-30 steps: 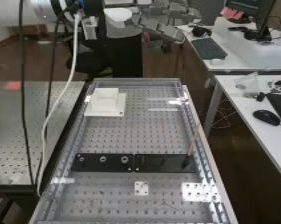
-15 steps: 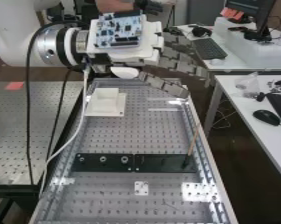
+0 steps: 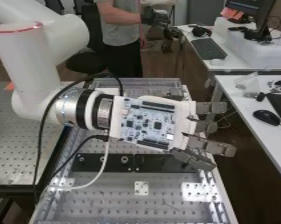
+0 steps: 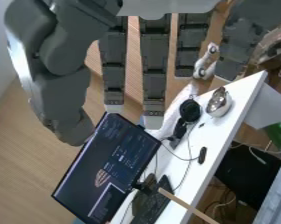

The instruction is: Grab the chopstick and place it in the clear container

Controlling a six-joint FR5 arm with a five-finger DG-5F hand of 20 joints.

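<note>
In the high view my hand (image 3: 209,145) is over the right part of the perforated bench, a circuit board on its back. Its fingers are nearly straight, spread toward the right rim, and hold nothing. They cover the right end of the black strip (image 3: 154,163), where the chopstick's spot is hidden. The wrist view shows the hand (image 4: 154,65) open, with the thumb apart from the straight fingers. The light wooden chopstick (image 4: 192,207) runs at a slant there, clear of the fingers.
A metal plate (image 3: 141,188) lies on the bench nearer the camera. Cables hang from the arm over the bench's left side. The desk (image 3: 240,110) at the right bears a mouse (image 3: 266,117) and a crumpled transparent item (image 3: 246,83). A monitor (image 4: 107,167) stands on a desk in the wrist view.
From the far end, the arm has swung the hand toward the camera and down over the black strip. The hand now covers the upright chopstick, and the arm most of the white square piece seen before.
</note>
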